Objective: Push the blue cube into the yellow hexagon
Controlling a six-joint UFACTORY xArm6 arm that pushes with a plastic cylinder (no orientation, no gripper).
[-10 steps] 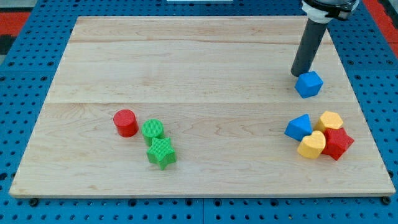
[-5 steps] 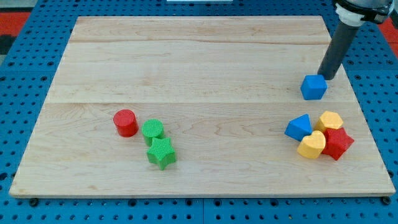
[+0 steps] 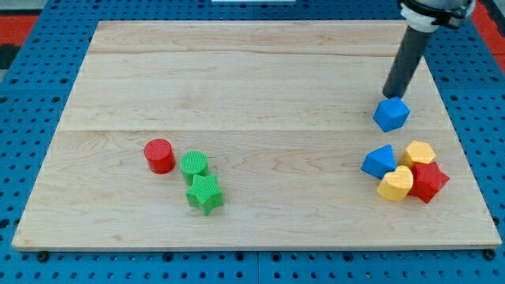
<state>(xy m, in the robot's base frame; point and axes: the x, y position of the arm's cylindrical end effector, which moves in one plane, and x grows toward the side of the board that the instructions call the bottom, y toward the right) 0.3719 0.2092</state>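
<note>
Fingers are absent: my tip point(image 3: 390, 95) touches the blue cube point(image 3: 391, 114) just below it; the yellow hexagon point(image 3: 419, 153) sits farther below-right. Off-centre pushing could spin the cube aside.

My tip point(image 3: 390, 95) back leftward; blue cube point(image 3: 391, 115) rotated, nudged left

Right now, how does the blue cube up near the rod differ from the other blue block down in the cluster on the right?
The blue cube stands alone, with my tip at its upper edge; the blue wedge-like block sits packed against the yellow heart, beside the yellow hexagon and the red star. The cube shows flat square faces; the other block comes to a point. Both are the same blue and of similar size.
</note>
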